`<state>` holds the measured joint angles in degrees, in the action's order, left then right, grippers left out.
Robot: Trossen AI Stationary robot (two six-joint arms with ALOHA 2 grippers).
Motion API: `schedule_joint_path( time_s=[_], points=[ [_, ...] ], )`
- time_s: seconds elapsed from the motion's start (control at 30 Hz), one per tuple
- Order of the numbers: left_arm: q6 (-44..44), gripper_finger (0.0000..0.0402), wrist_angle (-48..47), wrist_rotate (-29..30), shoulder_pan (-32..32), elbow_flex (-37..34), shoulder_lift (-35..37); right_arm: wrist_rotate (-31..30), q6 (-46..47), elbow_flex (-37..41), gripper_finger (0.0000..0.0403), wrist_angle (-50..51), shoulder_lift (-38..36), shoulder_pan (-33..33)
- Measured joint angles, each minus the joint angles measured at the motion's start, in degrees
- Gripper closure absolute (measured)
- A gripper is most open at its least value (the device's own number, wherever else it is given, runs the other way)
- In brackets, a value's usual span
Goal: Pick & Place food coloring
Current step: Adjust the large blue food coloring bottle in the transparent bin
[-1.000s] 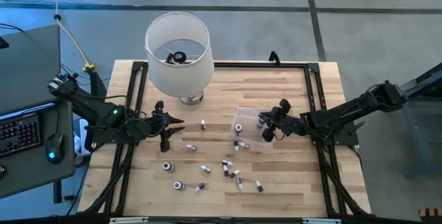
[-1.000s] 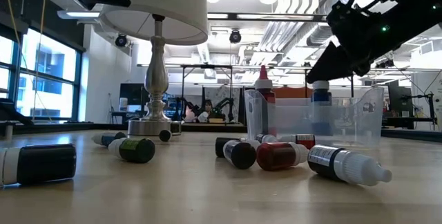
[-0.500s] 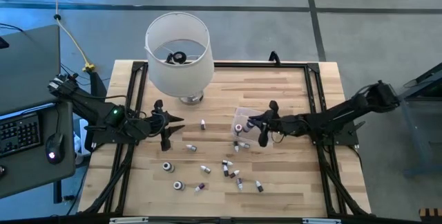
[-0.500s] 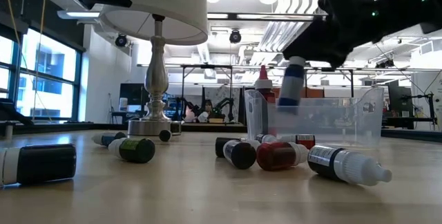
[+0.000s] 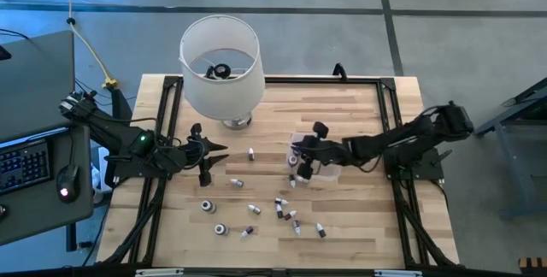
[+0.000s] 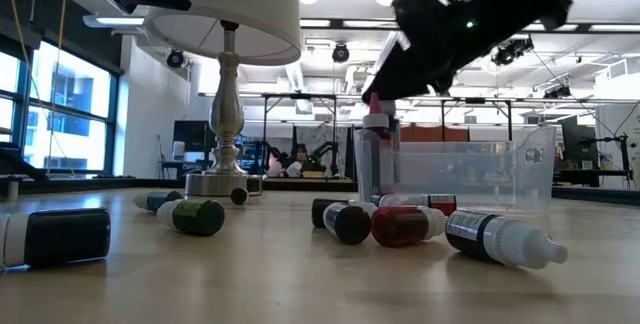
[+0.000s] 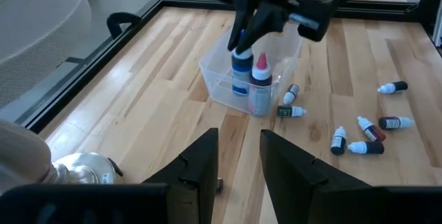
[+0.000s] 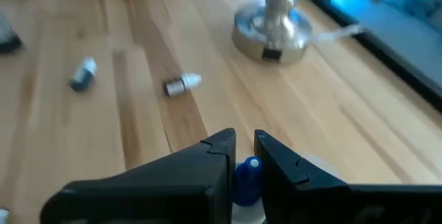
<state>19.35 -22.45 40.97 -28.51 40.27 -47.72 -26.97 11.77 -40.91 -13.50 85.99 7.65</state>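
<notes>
**Right gripper held a blue bottle inside the tub**

The right gripper [image 5: 301, 157] reached in from the table's right edge and stood over the tub [image 5: 318, 167], which sat right of the table's middle. Its fingers [image 8: 219, 156] pinched a blue bottle [image 7: 241, 72] by the cap. The left wrist view showed that bottle upright inside the tub, at the corner nearest the lamp [image 5: 220, 63], just beside a red-capped bottle [image 7: 260, 82] that stood upright in the same corner.

In the low view the red-capped bottle [image 6: 377, 154] rose behind the tub's clear wall [image 6: 480, 169], with the dark right arm above it.

The other food coloring bottles were loose on the wood. Three lay on their sides in front of the tub in the low view: a dark one [image 6: 345, 221], a red one [image 6: 405, 225] and a black one with a white tip [image 6: 500, 239]. From above, a cluster [image 5: 286, 213] lay scattered between the tub and the table's near edge. One bottle [image 5: 251, 153] lay alone between the lamp base and the tub, and two rounder ones [image 5: 206, 206] [image 5: 220, 228] stood upright toward the near left corner.

The left gripper [image 5: 208, 159] waited near the table's left edge, just beside the lamp base, with its fingers [image 7: 207, 162] spread a little and nothing between them.
</notes>
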Motion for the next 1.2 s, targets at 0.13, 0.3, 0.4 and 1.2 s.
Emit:
schedule_joint_path(
  time_s=[0.13, 0.3, 0.4, 1.2],
  points=[
    [0.0, 0.0296, 0.0, 0.0, 0.0, 0.0, 0.0, 0.7, 1.0, -1.9, 0.0363, 2.6, 2.3, -0.7],
    [0.0, 0.0296, -0.1, 0.0, 0.0, 0.0, 0.0, 2.1, 2.4, -2.0, 0.0369, 0.9, 4.5, -1.3],
    [0.0, 0.0296, -0.1, 0.0, 0.0, 0.0, 0.0, 2.2, 2.3, -2.0, 0.0368, 0.1, 5.2, -1.3],
    [0.0, 0.0296, -0.2, -0.3, 0.0, 0.0, 0.0, 0.8, -4.2, -1.8, 0.0257, -0.8, 3.3, -1.3]
  ],
)
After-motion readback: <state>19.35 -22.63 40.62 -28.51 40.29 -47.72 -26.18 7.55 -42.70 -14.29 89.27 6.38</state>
